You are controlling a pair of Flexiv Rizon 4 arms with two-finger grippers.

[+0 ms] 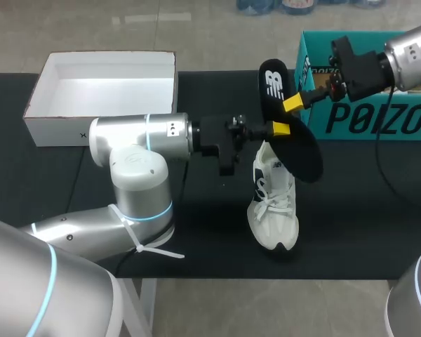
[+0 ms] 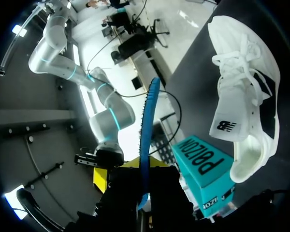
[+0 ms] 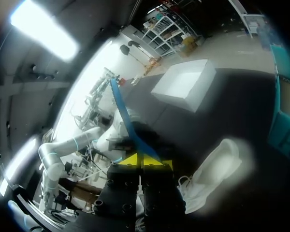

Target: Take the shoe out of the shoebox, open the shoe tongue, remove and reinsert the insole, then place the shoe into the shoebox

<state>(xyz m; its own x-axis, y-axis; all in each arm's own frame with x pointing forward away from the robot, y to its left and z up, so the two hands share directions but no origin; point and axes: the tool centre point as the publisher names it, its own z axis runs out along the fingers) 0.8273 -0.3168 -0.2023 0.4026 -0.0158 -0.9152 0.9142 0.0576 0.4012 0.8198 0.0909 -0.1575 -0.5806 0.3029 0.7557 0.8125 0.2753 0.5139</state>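
Nearest you, the left arm [image 1: 133,168] came in from the lower left of the frame, its silver elbow bulking large, and reached to the centre. Its left gripper [image 1: 281,129] had its two fingers pinching the one insole [image 1: 303,153], which was dark and held up above the table [image 1: 351,203]. The right arm [image 1: 407,49] came in from the upper right corner. Its right gripper [image 1: 292,103] also had both yellow-tipped fingers closed on that same insole, a little higher along it. You had two grippers on one insole, close beside each other.

In the left wrist view the insole showed edge-on as a thin blue strip running down between that gripper's dark fingers. In the right wrist view the same blue edge passed between the two yellow tips, which pressed it from both sides.

The one shoe [image 1: 274,210], a white sneaker with a dark side panel and loose laces, sat on the black table in the lower middle of the frame. It lay just below the held insole, with its toe toward the lower edge and outside any box.

You had two boxes. The teal shoebox [image 1: 351,123] stood at the upper right, and a white open box [image 1: 102,91] at the upper left, well apart from the shoe.
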